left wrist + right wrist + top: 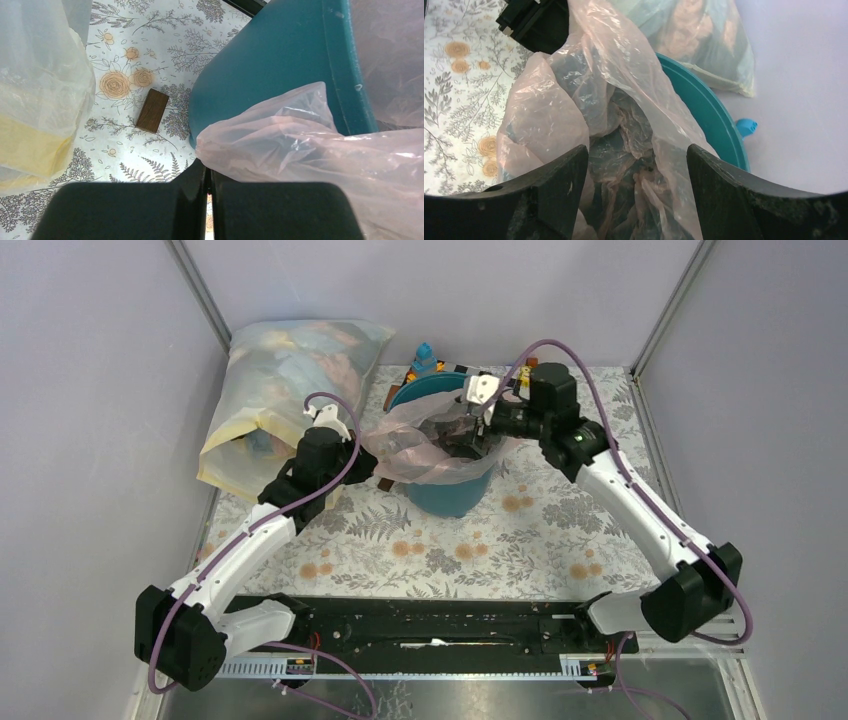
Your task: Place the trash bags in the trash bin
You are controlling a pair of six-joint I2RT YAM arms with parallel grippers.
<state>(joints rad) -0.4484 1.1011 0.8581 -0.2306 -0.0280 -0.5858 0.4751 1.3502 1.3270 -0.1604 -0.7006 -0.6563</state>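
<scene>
The teal trash bin (pixel 452 492) stands at the middle back of the floral mat. The pale-pink trash bag (pixel 405 445) is draped into its mouth and hangs over the left rim. My left gripper (pixel 365 446) is just left of the bin. In the left wrist view its jaws (pixel 207 170) are shut on the bag's edge (pixel 310 135), beside the bin wall (pixel 280 65). My right gripper (pixel 478 428) is over the bin mouth. In the right wrist view it (pixel 637 150) is open, with crumpled bag (pixel 574 85) between the fingers and the bin rim (pixel 709 105) behind.
A large milky-yellow sack (pixel 290 380) lies at the back left, close to my left arm; it also shows in the left wrist view (pixel 35 100). A small brown block (pixel 152 110) lies on the mat by the bin's base. A blue object (pixel 425 358) stands behind the bin.
</scene>
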